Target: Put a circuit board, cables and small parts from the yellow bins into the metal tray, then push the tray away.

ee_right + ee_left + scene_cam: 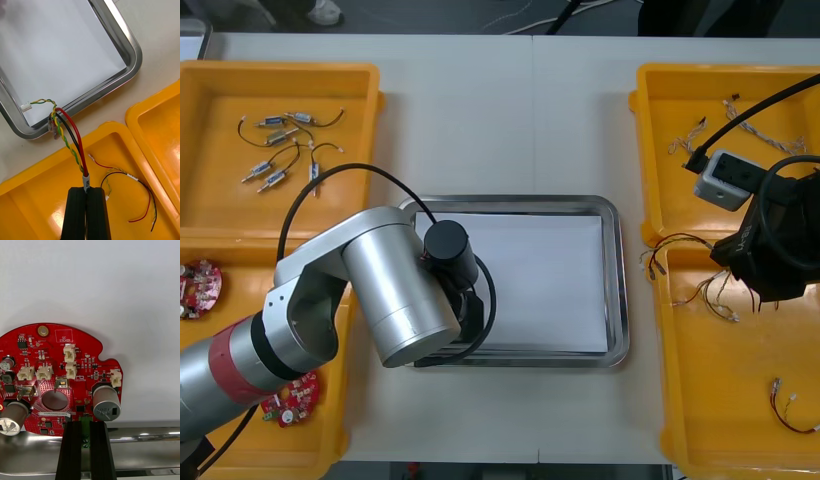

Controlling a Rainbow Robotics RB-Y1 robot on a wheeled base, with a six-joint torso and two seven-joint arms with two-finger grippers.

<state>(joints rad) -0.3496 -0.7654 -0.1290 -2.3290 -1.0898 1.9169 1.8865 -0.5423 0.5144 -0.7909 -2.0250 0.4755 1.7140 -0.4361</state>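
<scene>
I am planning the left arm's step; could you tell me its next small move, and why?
Probably open the left gripper and let go of the circuit board: it is shut on the board's edge, and the board is already over the white inside of the metal tray, just past the rim. The right gripper holds a cable over a yellow bin.

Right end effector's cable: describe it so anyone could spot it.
On the robot's right, over the yellow bins beside the metal tray, hangs the right end effector. The cable pinched in it bundles red, black and twisted yellow-green wires with a white tag; unlike the loose cables lying in the bin, it is lifted clear.
</scene>
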